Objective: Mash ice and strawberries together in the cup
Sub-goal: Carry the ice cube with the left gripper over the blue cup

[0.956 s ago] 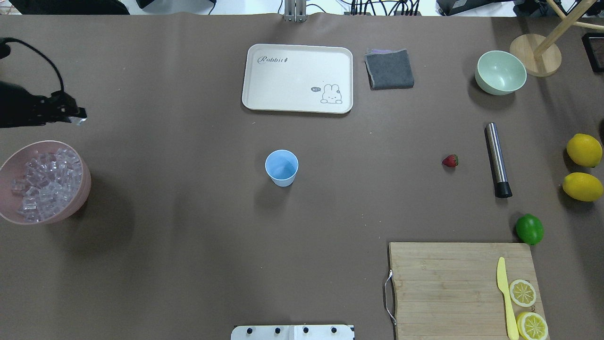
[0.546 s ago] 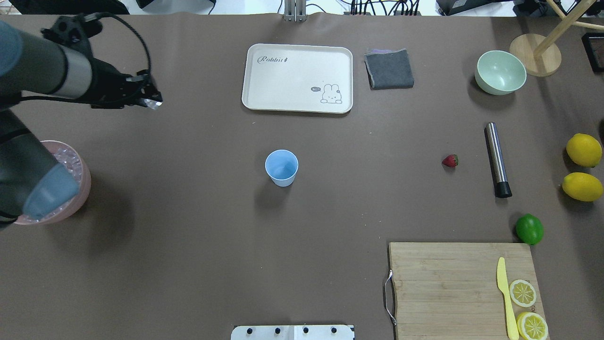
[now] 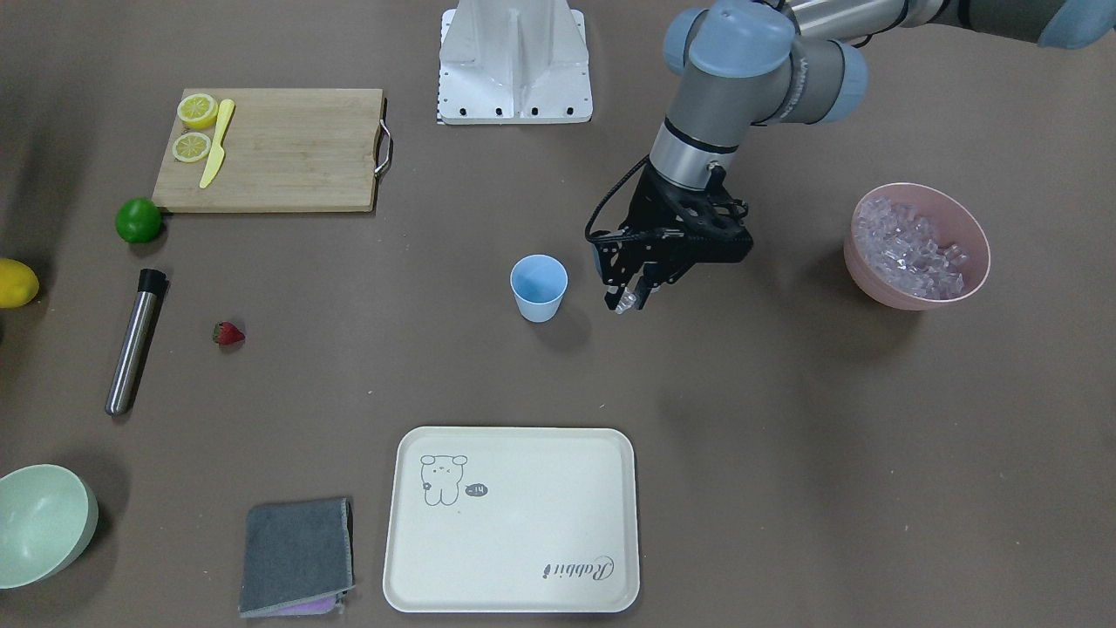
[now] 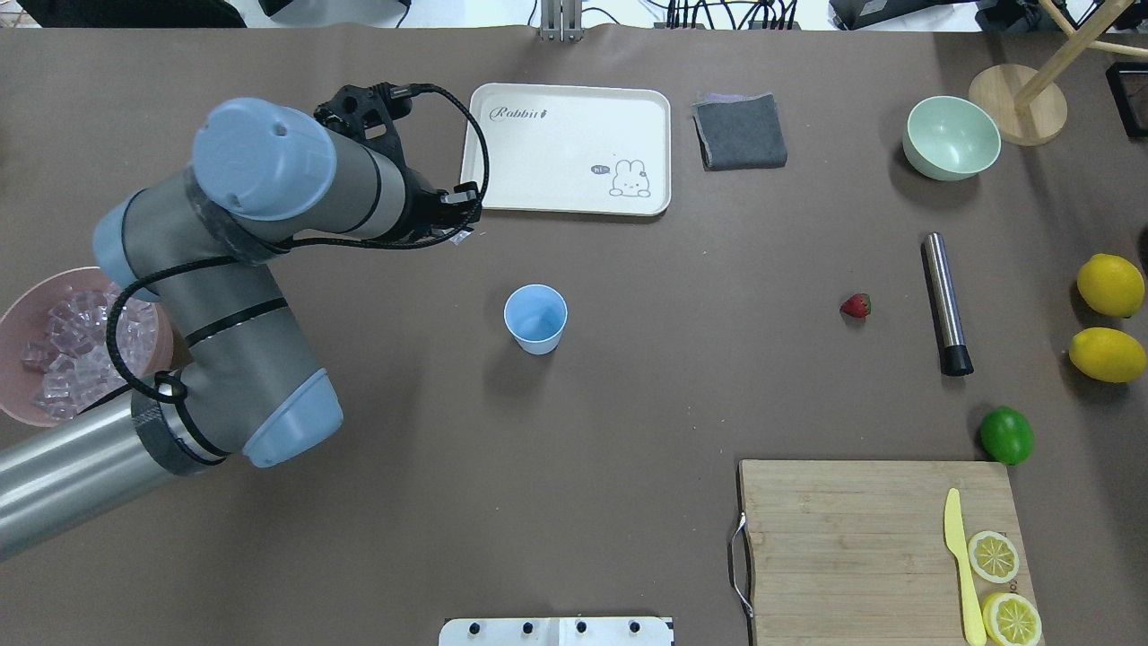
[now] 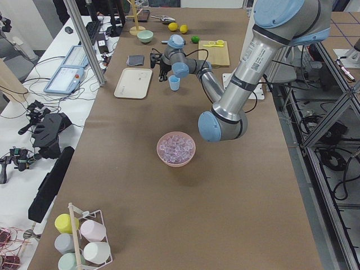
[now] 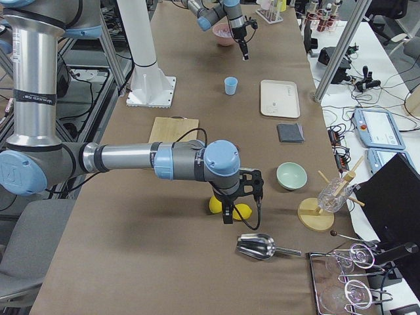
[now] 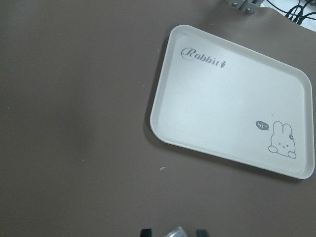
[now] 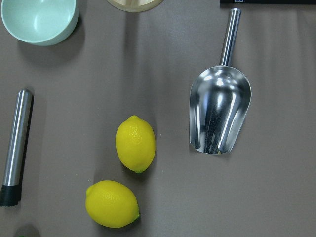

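We see the left gripper [image 3: 629, 299] pinching one ice cube [image 3: 624, 307], raised near the light-blue cup [image 3: 539, 288]. The strawberry [image 3: 227, 333] lies on the table [image 3: 785, 436], well apart. The right gripper [image 6: 227, 215] is open.

cup [image 4: 535, 318] with open table [image 4: 628, 404] all round, tray [image 4: 565, 148] nearest, left hand [image 3: 629, 299] with ice [image 3: 622, 307] hanging beside

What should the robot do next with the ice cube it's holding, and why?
Probably slide the left gripper sideways until it is above the cup. It pinches an ice cube but hangs beside the cup, not over it, and the cup looks empty.
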`<state>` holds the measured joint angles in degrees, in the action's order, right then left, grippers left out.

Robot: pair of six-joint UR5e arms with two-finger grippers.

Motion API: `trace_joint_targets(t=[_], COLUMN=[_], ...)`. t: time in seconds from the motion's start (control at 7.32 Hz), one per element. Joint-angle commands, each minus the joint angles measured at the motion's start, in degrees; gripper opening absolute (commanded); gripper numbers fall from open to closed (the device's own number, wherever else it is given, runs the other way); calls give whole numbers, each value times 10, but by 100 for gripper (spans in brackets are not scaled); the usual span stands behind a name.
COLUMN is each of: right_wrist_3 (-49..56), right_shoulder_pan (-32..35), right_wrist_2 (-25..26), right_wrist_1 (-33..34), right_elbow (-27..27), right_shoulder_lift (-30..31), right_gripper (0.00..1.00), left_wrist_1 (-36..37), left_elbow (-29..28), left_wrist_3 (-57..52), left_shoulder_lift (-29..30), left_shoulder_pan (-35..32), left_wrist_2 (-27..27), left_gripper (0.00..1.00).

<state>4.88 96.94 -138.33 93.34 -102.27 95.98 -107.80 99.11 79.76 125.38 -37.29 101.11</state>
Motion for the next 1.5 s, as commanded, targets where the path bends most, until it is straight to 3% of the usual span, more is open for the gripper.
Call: trace_joint_targets(t=[0.0, 0.41, 0.68, 1.37], right_wrist_3=[0, 0, 0, -1], right_shoulder_pan=[-1, 0, 0, 0], right_wrist_2=[-1, -2, -2, -2], right_wrist_1=[0, 0, 0, 1], right_elbow=[0, 1, 1, 1], right_shoulder_lift=[-1, -5, -5, -5], right_gripper=[100, 100, 100, 100], left_wrist_1=[-2, -16, -16, -17], left_elbow=[-9, -10, -17, -32], left_wrist_3=[1, 5, 12, 12], left_shoulder_lift=[16, 17, 24, 25], left_shoulder_pan=[14, 51, 79, 85], left_wrist_2=[-7, -13, -49, -51], left_gripper=[0, 0, 0, 0])
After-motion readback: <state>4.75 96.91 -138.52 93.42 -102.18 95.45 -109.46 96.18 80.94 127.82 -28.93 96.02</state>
